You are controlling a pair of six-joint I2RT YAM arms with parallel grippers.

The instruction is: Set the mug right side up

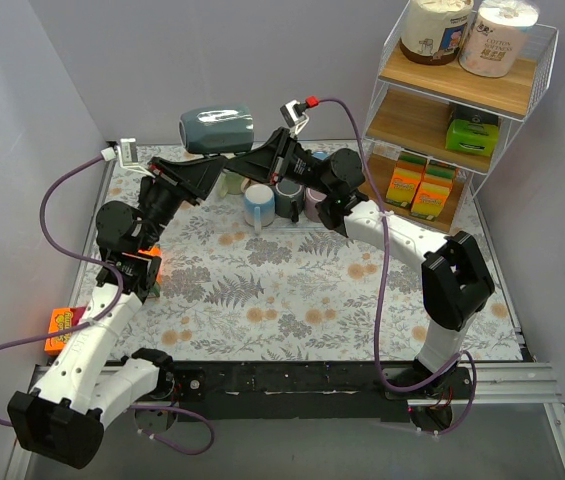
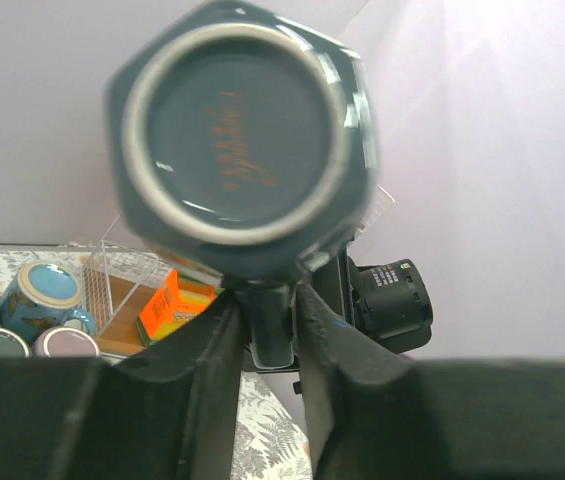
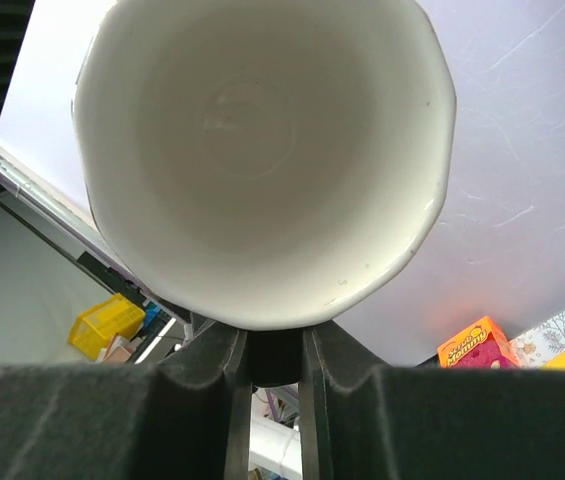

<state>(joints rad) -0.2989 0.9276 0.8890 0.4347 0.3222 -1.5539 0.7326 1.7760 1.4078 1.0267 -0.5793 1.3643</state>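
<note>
A dark grey mug (image 1: 217,130) with a white inside is held in the air on its side, above the back of the table. My left gripper (image 1: 224,165) comes from the left and my right gripper (image 1: 254,160) from the right; both meet under the mug. The left wrist view shows the mug's base (image 2: 237,130), with its handle (image 2: 270,325) between the opening jaws of my left gripper (image 2: 267,320). The right wrist view looks into the mug's white inside (image 3: 262,150); my right gripper (image 3: 274,350) is shut on the dark handle (image 3: 274,358) below the rim.
Several upright mugs (image 1: 259,205) stand in a cluster on the floral mat below the held mug. A wire shelf rack (image 1: 462,90) with sponge boxes (image 1: 417,185) and paper rolls stands at the back right. An orange box (image 1: 62,325) lies at the left edge.
</note>
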